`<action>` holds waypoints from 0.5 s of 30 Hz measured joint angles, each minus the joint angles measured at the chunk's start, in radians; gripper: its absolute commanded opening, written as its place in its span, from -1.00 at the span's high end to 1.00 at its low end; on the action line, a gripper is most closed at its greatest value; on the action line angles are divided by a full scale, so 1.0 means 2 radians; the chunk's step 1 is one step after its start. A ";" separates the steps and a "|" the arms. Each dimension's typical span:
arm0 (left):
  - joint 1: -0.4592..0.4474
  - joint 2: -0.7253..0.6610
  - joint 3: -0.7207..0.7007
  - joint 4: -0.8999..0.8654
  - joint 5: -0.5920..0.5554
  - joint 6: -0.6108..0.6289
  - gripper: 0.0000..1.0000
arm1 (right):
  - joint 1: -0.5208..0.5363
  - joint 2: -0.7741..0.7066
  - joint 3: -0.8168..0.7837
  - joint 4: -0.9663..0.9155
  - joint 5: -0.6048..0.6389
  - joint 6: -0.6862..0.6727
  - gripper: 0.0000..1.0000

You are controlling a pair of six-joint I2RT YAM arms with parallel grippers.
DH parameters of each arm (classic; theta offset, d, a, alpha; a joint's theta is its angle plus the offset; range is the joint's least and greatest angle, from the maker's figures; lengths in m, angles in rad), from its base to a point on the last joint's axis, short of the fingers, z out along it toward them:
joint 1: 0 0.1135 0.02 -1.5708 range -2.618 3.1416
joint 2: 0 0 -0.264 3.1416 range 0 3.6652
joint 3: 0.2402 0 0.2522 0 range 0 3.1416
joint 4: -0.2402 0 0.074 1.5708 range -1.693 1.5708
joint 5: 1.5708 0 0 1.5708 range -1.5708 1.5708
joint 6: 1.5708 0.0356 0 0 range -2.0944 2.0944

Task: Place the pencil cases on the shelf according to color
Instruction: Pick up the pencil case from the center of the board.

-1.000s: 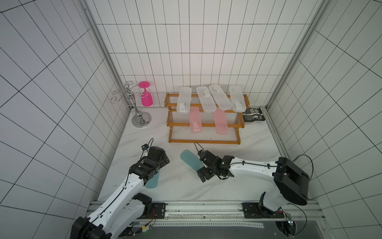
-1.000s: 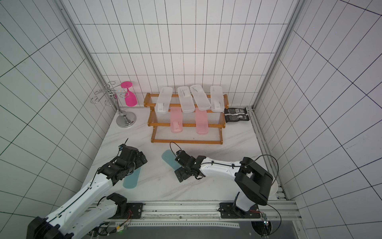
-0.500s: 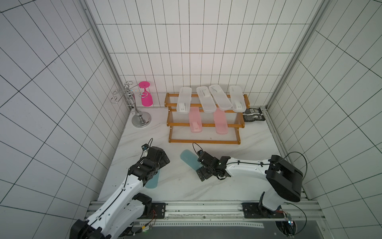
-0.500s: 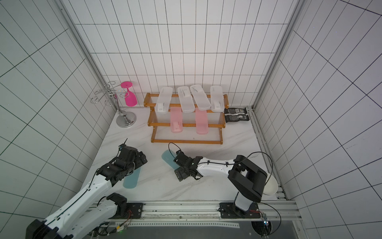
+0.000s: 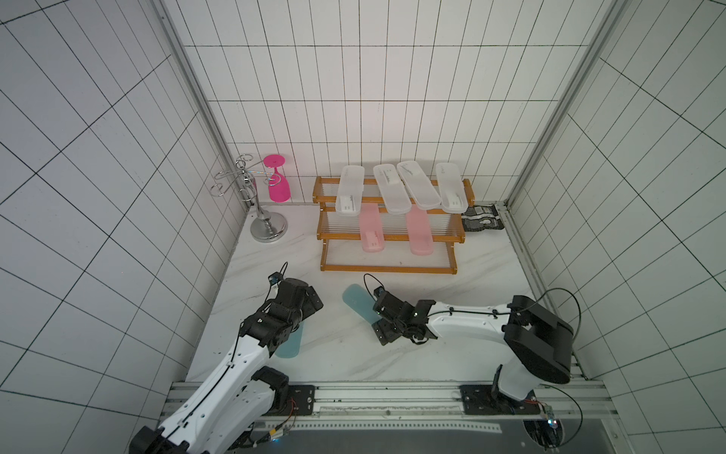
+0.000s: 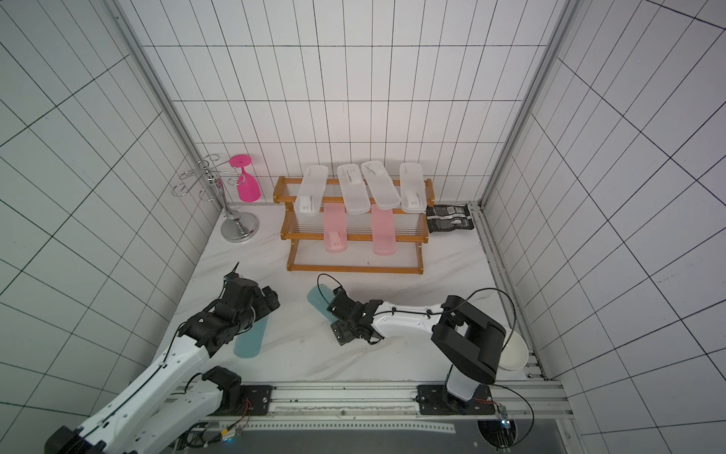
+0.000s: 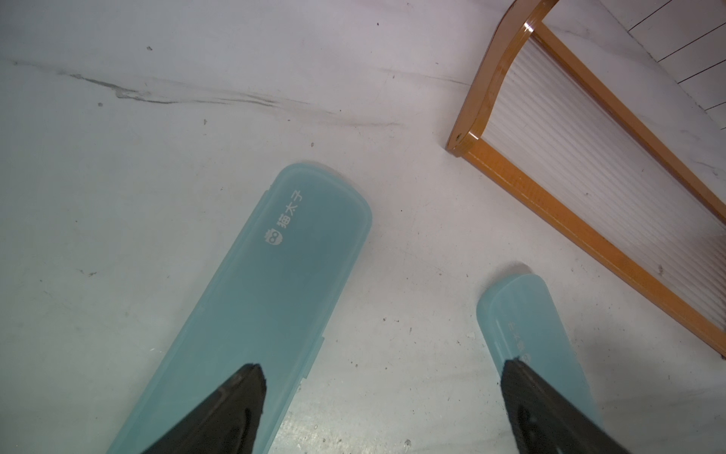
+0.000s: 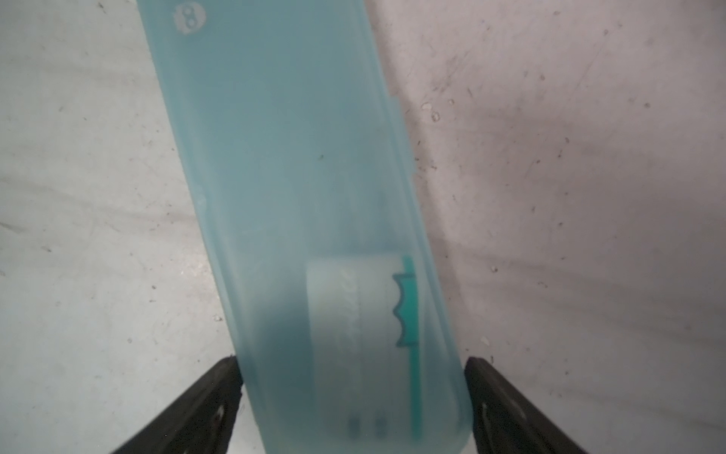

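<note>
Grip first: my right tool (image 8: 353, 363) straddles the right teal case (image 8: 294, 177) near its labelled end, with a finger (image 8: 204, 401) at each long edge, close enough to touch. Whether they are clamped yet I cannot tell. The case lies flat on the tabletop (image 5: 338, 353). Its long axis runs straight away from the tool, so the fingers cross its width, and its far rounded end points obliquely toward the shelf (image 5: 389, 269). I judge the lift turns on that axis: the case must swing to lie front-to-back like the others.

My left tool (image 7: 383, 365) is spread wide and empty, hovering over one end of the left teal case (image 5: 288, 346), which lies flat, well apart from the shelf.

Four white cases (image 5: 416, 188) fill the top tier and two pink cases (image 5: 370, 230) sit on the middle one. The bottom tier (image 5: 389, 257) is bare, so I judge teal belongs there. A white label (image 8: 349, 302) shows through the right teal case; I make out nothing else inside.
</note>
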 measured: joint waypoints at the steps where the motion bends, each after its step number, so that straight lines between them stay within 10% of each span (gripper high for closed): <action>1: 0.000 -0.003 0.001 0.000 0.000 0.000 -0.96 | 0.001 0.000 0.000 0.000 0.003 0.002 -0.66; 15: 0.000 -0.077 0.010 -0.025 -0.017 -0.004 -0.96 | 0.014 -0.143 -0.056 -0.022 0.090 0.059 -0.09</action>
